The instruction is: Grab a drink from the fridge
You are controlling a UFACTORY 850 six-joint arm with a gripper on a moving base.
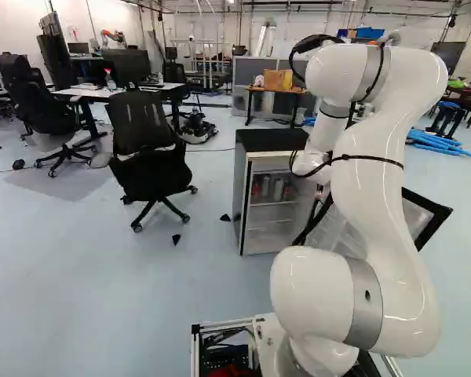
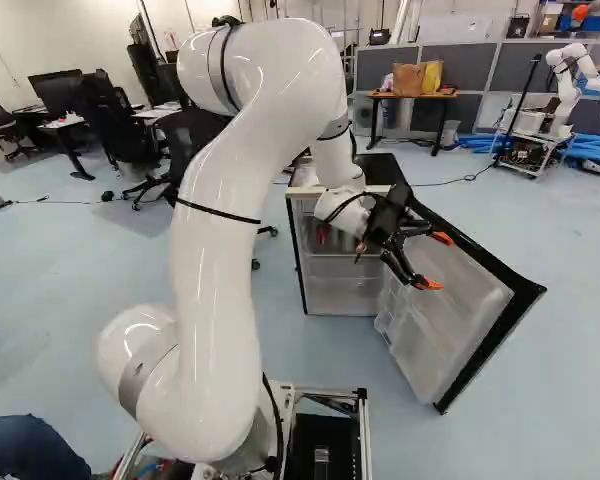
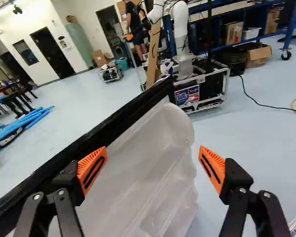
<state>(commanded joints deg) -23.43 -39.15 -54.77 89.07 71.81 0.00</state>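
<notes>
Beside the open door (image 2: 445, 325), at right, with gripper (image 3: 153, 149) spread and empty, pointing away from the cans (image 1: 278, 189) high in the fridge (image 1: 271, 140). Could snag or shove the door by swinging left without backing clear.

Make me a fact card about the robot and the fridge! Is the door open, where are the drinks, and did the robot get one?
Fridge: black top, standing on the floor
Door: wide open
Drinks: cans on an upper shelf inside; I can't tell exactly how many
Gripper: open, fingers apart, by the door's inner side
Drink in gripper: none
Blue tubes: on the floor beyond the fridge
</notes>
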